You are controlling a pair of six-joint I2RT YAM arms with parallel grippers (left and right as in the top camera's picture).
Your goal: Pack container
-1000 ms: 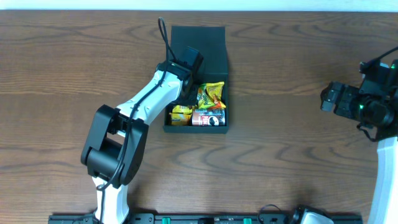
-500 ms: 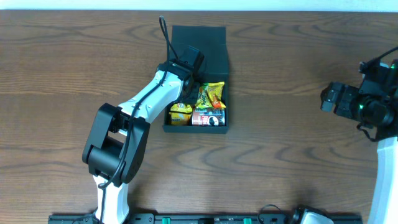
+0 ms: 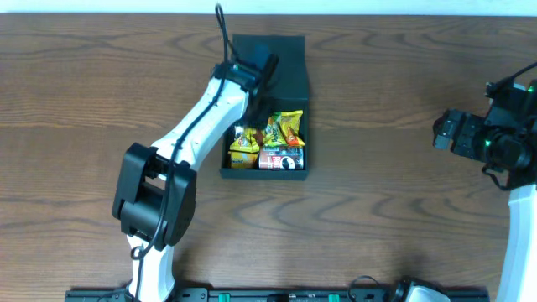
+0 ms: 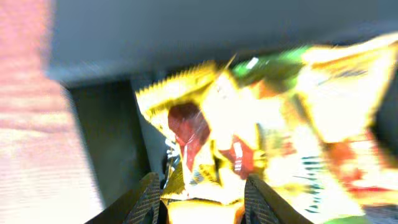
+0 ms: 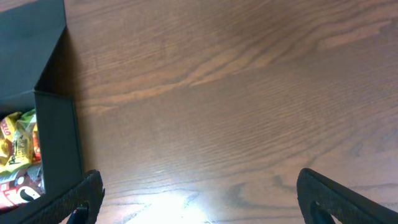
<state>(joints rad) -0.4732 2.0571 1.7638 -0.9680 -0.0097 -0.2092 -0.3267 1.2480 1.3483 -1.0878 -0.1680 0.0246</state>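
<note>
The container, a dark box with its flap lid open at the far side, sits at the table's middle. Inside lie a yellow packet, a yellow-green packet and a small red can. My left gripper hovers over the lid end. In the blurred left wrist view its fingers are apart, with the yellow packet beyond them; I see nothing held. My right gripper is wide open over bare wood at the far right. The right wrist view shows the container's wall.
The wooden table runs all around the container. The right arm's body stands near the right edge. The left arm stretches from the front left across the container's left side.
My left gripper has moved away from the snacks toward the lid end. The yellow packet at the container's left now shows uncovered. The right arm has not moved.
</note>
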